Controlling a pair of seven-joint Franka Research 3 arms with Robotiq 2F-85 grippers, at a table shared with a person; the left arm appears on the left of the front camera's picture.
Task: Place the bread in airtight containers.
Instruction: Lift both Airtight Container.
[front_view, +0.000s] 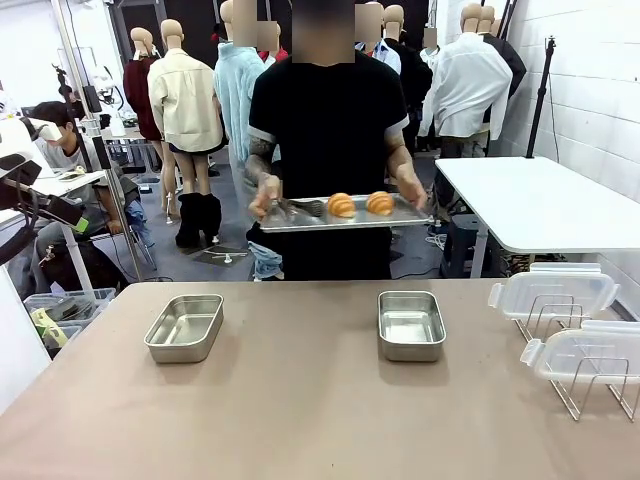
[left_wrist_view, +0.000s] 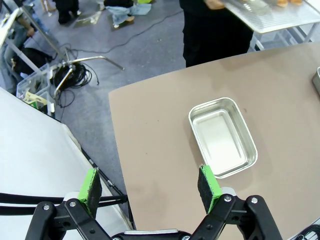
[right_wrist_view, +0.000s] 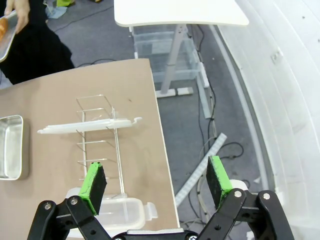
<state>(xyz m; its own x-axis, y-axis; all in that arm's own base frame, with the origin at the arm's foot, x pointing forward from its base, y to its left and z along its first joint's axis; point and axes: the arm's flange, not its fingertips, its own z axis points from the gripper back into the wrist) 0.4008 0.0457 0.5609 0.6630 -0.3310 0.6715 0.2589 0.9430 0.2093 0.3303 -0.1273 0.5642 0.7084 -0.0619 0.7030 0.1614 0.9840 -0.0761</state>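
Front view first: across the counter (front_view: 300, 430) the person holds a flat tray (front_view: 400, 217) level in both hands, carrying two croissants, one (front_view: 342, 205) beside the other (front_view: 380, 203), with tongs (front_view: 300, 208) lying at the tray's left end. So the bread is up on that tray, not yet in anything. Two steel pans wait open on the counter, the left pan (front_view: 185, 327) and the right pan (front_view: 411, 325), well apart, probably so that each arm gets one. Clear lids (front_view: 553, 293) rest on wire racks (front_view: 560, 395) off to the right, parked where the right arm can reach them.

Over to the left wrist view: the left jaws are spread wide, green pads (left_wrist_view: 209, 186) with nothing between them, hanging above the left pan (left_wrist_view: 222, 137), which looks empty. The tray's edge (left_wrist_view: 270, 17) shows at the top.

Right wrist view now: the right jaws gape just as wide, pads (right_wrist_view: 94, 186) empty, poised over a rack (right_wrist_view: 100, 150) that carries a lid (right_wrist_view: 87, 126) upright. My read is that filling comes first and lidding after.
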